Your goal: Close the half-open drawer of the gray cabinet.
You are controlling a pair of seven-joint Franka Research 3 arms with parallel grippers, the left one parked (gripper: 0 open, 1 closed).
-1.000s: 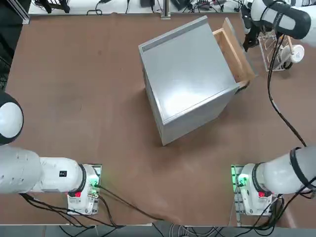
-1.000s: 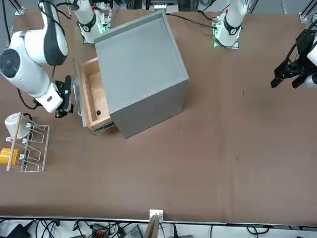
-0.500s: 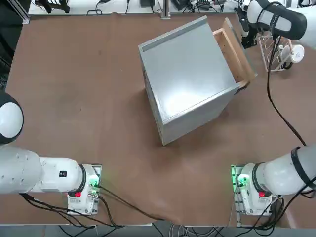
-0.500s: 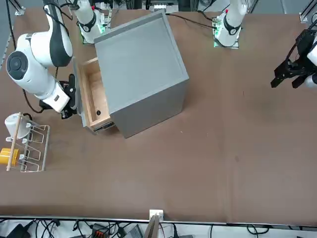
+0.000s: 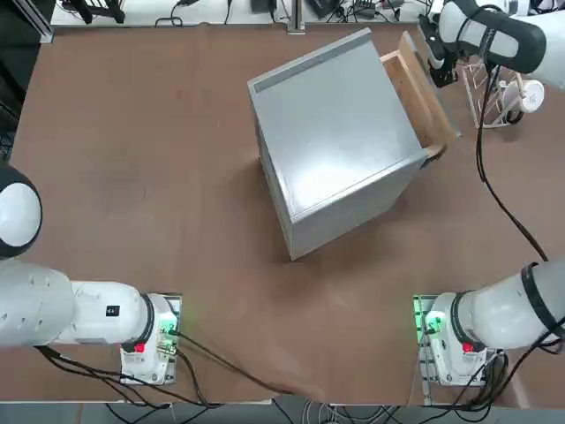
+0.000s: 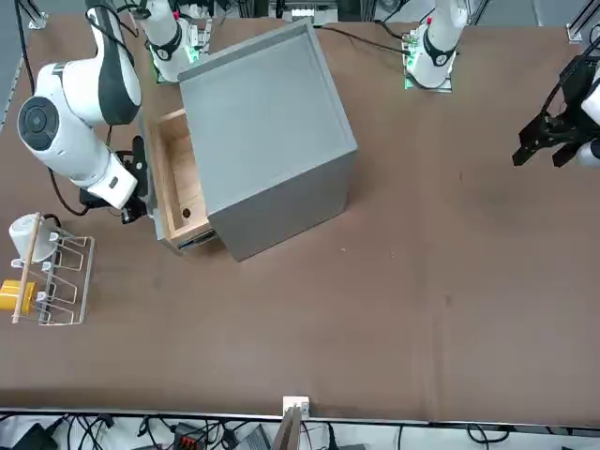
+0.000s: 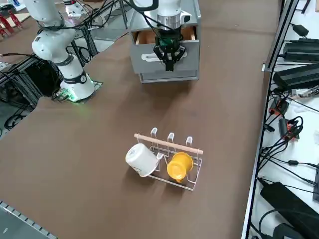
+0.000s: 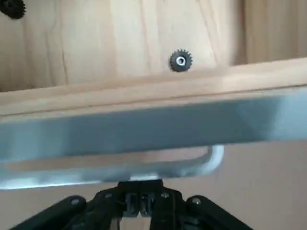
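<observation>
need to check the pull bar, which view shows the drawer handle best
The right side view: it faces the drawer front, showing the handle as a pale bar, partly behind the shut pincer. The wrist view shows one rounded end close up. The front view has it edge-on; the top view hides it.

wire rack (image 7: 172, 159), white cup (image 7: 141, 160), yellow cup (image 7: 179, 166)

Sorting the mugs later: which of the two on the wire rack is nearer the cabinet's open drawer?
The white mug, at the wire rack's end toward the drawer; the yellow mug sits farther along.
</observation>
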